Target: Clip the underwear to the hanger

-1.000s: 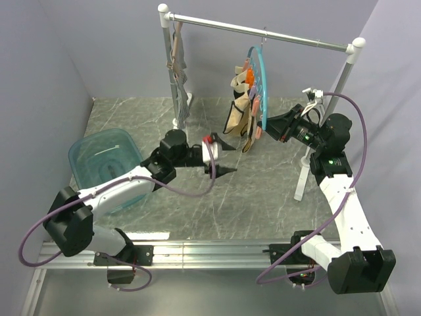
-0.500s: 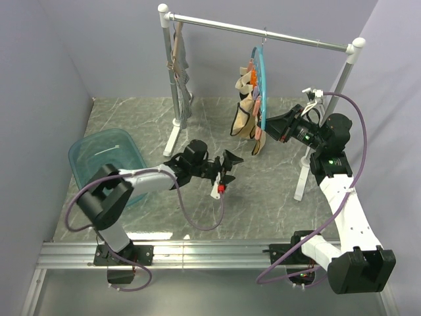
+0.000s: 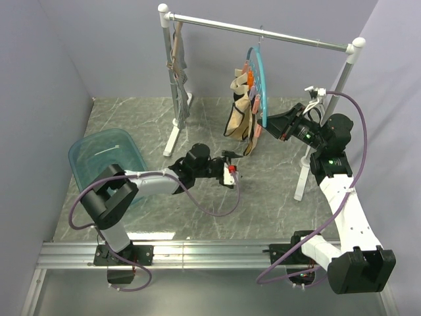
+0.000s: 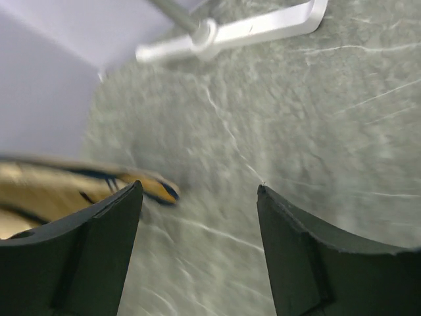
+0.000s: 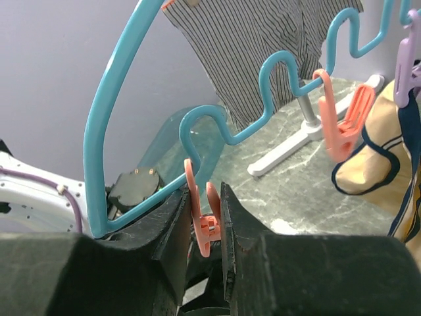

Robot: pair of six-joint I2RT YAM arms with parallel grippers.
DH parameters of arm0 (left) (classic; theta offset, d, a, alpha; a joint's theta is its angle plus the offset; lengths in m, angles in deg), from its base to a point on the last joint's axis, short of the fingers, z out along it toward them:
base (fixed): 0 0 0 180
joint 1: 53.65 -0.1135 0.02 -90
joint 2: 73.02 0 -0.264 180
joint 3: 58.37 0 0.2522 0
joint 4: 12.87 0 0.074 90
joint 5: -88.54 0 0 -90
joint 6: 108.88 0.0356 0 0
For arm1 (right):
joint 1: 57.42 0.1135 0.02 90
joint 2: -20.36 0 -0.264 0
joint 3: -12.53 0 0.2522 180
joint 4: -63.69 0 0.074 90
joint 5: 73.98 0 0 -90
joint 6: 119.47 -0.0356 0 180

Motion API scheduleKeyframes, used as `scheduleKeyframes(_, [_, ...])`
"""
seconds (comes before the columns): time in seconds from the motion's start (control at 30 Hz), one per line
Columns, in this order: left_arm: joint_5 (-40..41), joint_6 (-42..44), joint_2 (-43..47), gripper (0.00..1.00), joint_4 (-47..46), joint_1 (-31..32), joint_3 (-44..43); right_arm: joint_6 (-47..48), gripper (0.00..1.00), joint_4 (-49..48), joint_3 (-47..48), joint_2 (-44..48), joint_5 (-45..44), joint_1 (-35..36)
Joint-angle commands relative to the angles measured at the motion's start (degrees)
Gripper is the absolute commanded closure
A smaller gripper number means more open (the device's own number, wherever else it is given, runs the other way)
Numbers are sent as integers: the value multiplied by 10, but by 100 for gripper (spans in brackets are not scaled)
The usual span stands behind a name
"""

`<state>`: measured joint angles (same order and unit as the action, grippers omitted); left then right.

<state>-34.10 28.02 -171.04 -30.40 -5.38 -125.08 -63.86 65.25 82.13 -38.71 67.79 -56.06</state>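
Moved: left gripper [image 3: 230, 172] has sunk toward table [image 3: 263, 204] since a second ago.
Left jaws: wide apart, empty, tan cloth just beside one finger.
Pinch: right gripper [image 5: 205, 197] squeezes pink clip [image 5: 200, 224] on hanger [image 3: 261, 69].
Garment: underwear [image 3: 238, 118] hangs from hanger, just beside right gripper.

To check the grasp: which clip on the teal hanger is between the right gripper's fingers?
The salmon-pink clip nearest the camera; the orange clip and purple clip sit farther along the hanger, untouched.
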Motion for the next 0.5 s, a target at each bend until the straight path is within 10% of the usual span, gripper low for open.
scheduleKeyframes(0.0, [68, -193, 27, 23, -66, 1, 49, -31, 100, -48, 12, 4, -31, -1])
scheduleKeyframes(0.47, [215, -373, -95, 21, -254, 0, 29, -89, 100, -67, 20, 15, -42, 1])
